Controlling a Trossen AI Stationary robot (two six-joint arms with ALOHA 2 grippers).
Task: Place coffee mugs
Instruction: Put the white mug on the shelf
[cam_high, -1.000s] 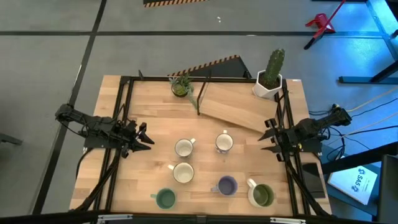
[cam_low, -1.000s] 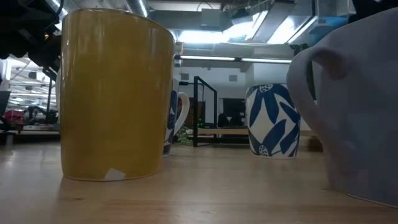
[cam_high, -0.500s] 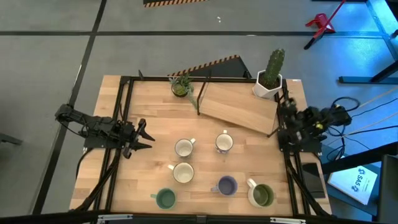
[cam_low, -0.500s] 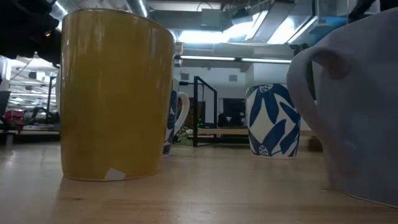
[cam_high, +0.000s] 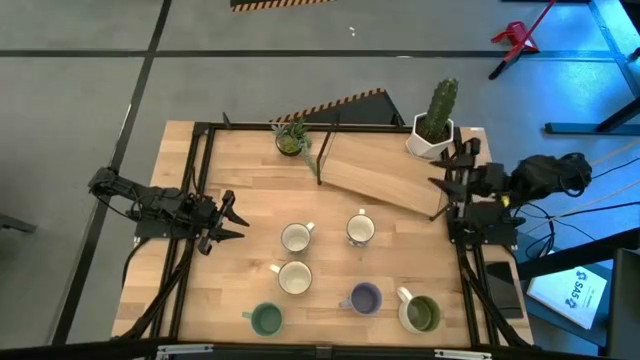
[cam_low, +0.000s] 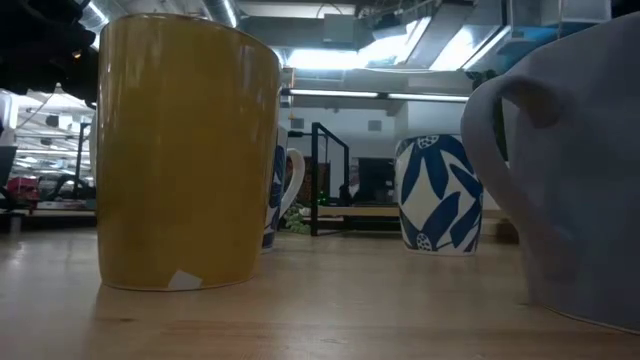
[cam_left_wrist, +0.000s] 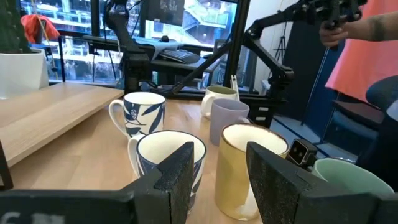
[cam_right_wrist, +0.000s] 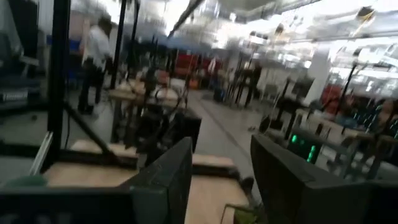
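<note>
Change since a moment ago: right gripper (cam_high: 447, 170) has risen, still pointing in over the table's right edge, and moved toward the far right corner, near the cactus pot (cam_high: 430, 138); the left arm and every mug lie as they did.
Right gripper: it sits at the right edge of the table (cam_high: 240, 180), just beside the slanted wooden board (cam_high: 385, 178); its own camera shows the two dark fingers (cam_right_wrist: 165, 177) set apart with nothing between them, and a blurred room beyond.
Left gripper (cam_high: 232, 220): at the table's left edge, fingers spread with a clear gap, nothing held, aimed across at the mugs.
White mugs: two with blue leaf print, one left of centre (cam_high: 295, 238), one right of it (cam_high: 360, 230); the left wrist view has one just past the fingertips (cam_left_wrist: 168, 158) and the other farther off beside the board (cam_left_wrist: 142, 113).
Cream-yellow mug (cam_high: 294, 278): just nearer the front edge than the left white mug; in the low view it fills the left side (cam_low: 185, 150).
Teal green mug (cam_high: 266, 320): at the front edge, left of the others.
Lavender-blue mug (cam_high: 365, 298): front row, middle; its handle and wall loom at the right of the low view (cam_low: 575, 170).
Olive green mug (cam_high: 420, 314): front right, close beside the lavender-blue one.
Leafy plant (cam_high: 291, 138): far edge, left of the board.
All mugs: upright on the wood, apart from both grippers.
</note>
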